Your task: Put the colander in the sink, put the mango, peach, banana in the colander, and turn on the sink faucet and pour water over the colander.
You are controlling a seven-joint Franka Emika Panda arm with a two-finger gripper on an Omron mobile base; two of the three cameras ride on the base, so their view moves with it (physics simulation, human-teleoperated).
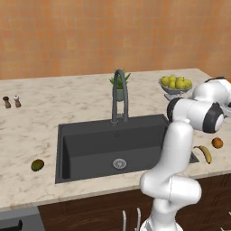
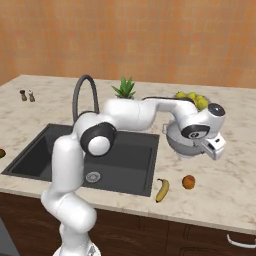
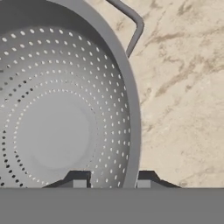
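Pincer [image 3: 109, 181] open around colander [image 3: 65, 113] rim, one finger inside, one outside. Colander sits on table [image 2: 225, 190] right of sink [image 1: 108, 144]; not yet moved. Mango [image 1: 37, 165], peach [image 2: 188, 182], banana [image 2: 162, 190] all on table. Faucet [image 1: 120, 97] off.

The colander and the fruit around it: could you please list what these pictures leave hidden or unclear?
- Colander: in the hand view, the frame's left and top edges cut it off; in the right base view the gripper and wrist cover its upper right part.
- Mango: the right base view's left edge cuts it.
- Shakers: too small in the left base view to make out in detail.
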